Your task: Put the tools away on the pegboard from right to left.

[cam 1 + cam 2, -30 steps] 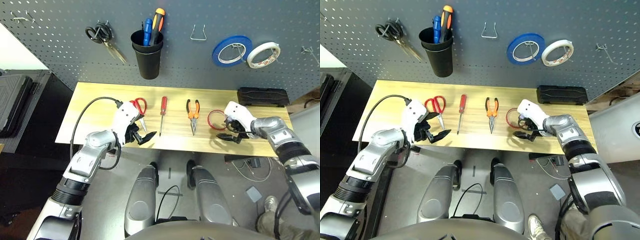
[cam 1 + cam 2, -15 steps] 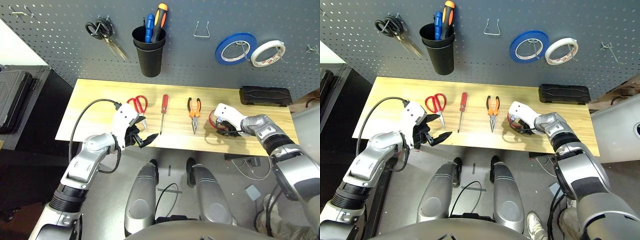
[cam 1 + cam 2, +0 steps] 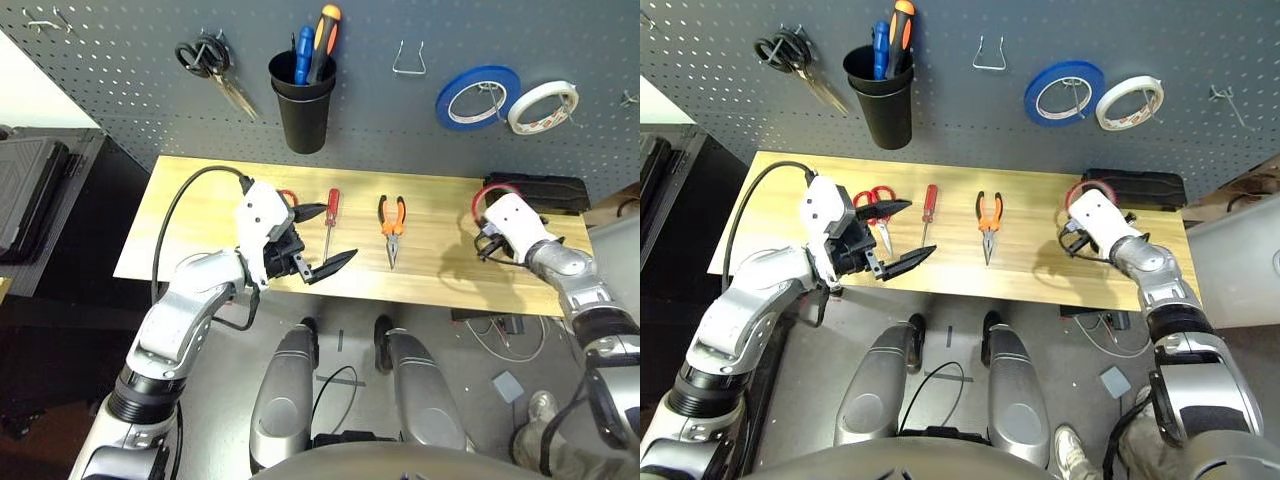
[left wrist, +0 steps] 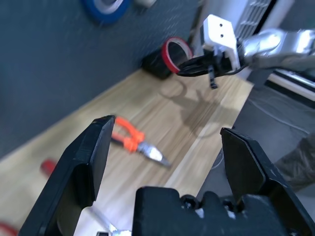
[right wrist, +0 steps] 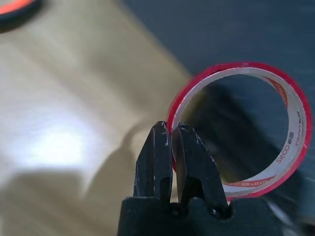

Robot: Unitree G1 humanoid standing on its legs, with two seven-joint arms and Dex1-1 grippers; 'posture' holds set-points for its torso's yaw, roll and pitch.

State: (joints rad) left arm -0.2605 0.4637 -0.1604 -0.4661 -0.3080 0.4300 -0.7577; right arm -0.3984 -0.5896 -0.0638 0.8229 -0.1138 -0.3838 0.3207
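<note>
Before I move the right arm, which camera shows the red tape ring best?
The right wrist view: the red tape ring nearly faces it, pinched between the fingertips. The left wrist view shows it smaller, at the right gripper; both eye views show only part.

Beneath my rig I have a pale wooden table (image 3: 440, 225). Taking the orange-and-black-handled pliers (image 3: 391, 225) as my landmark, I see the red-handled screwdriver (image 3: 332, 210) lying to their left, the red-handled scissors (image 3: 878, 205) further left, and a black case (image 3: 1140, 189) to their right, by the back edge.
</note>
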